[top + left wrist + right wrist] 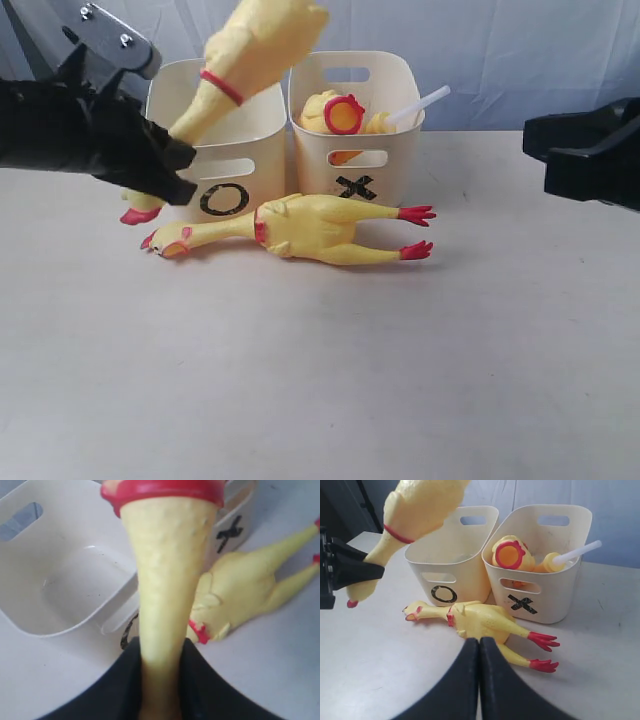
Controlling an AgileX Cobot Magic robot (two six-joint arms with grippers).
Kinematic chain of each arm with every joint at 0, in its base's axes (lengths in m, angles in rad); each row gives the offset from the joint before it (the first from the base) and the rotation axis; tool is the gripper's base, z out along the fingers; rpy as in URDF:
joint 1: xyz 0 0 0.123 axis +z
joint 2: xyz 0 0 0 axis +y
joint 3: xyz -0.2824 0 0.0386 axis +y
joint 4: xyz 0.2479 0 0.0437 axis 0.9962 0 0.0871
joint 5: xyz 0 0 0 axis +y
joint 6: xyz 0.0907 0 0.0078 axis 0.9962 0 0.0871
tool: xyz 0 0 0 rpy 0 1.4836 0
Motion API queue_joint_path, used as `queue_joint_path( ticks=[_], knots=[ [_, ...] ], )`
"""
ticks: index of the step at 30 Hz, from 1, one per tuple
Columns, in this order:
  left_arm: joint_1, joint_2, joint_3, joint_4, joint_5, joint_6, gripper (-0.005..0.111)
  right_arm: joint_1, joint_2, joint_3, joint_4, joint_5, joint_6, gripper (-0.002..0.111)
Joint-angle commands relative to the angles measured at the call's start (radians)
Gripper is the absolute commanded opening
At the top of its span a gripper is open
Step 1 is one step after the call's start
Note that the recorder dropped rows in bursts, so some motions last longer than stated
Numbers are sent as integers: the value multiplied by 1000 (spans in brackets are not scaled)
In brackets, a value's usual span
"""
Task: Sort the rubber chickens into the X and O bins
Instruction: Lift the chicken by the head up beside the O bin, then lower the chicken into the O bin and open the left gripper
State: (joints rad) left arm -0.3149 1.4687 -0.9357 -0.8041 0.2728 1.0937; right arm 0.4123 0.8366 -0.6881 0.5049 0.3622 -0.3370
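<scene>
1. The O bin (250,135) stands just behind the left gripper (170,168); the X bin (400,150) beyond it holds a third chicken (335,112) and a white tube (420,105).
2. A second chicken (310,228) lies on the surface (400,350), right of that gripper.
3. The left gripper is clamped on the raised chicken (255,50) at its neck.
4. The right gripper (479,642) has its fingers pressed together, empty, well apart from the bins.

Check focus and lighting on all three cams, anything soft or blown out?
Exterior view: even, diffuse light, only a faint shadow under the lying chicken, no glare. Left wrist view: held chicken sits near the lens and is soft, left end effector a featureless black blur. Right wrist view: X bin sharp, right end effector out of focus in the foreground.
</scene>
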Motion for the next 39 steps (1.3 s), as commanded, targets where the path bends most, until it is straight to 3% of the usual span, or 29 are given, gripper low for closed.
queue_joint_path(
  ticks=[1, 6, 9, 14, 18, 32, 39],
  knots=[
    [50, -8, -68, -10, 27, -182, 0, -2, -23, 5, -6, -6, -1, -1],
    [109, 4, -146, 54, 137, -343, 0, -2, -32, 5, -6, -6, -1, -1],
    [133, 44, -212, 148, 270, -480, 0, -2, -32, 5, -3, -6, -1, -1],
    [137, 148, -350, 364, 477, -712, 0, -2, -32, 5, -3, -6, -1, -1],
    [137, 200, -444, 460, 538, -850, 0, -2, -32, 5, 2, -6, -1, -1],
    [137, 404, -723, 519, 866, -1015, 0, -2, -32, 5, 2, -6, -1, -1],
    [137, 431, -745, 650, 921, -1032, 0, -2, -32, 5, 2, -6, -1, -1]
  ],
)
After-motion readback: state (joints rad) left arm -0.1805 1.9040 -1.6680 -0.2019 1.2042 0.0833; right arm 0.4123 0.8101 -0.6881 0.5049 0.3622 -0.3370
